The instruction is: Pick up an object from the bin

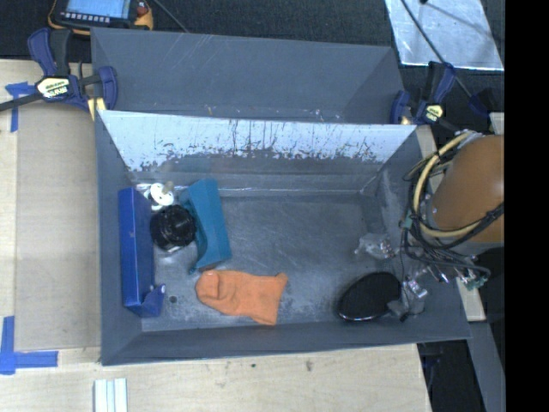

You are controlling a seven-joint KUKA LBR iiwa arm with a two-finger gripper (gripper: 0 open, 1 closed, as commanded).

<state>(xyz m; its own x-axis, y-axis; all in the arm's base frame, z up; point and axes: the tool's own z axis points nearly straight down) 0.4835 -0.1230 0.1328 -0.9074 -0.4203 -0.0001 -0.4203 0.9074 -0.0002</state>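
Sitting at the bin's [257,84] 4 o'clock corner: my gripper [410,288], with a black oval thing [364,300] just beside it at its 9 o'clock, on the bin floor. Can't tell whether gripper is apart or together.

Bin floor [300,239]: centre and rear lay bare, open to passage. Left side: blocked by long blue bar [133,247], black round cap [174,227] and teal block [210,221], close together. Front: orange cloth [243,294]. Right front corner: black oval object [367,299], arm [463,196] just beside it.
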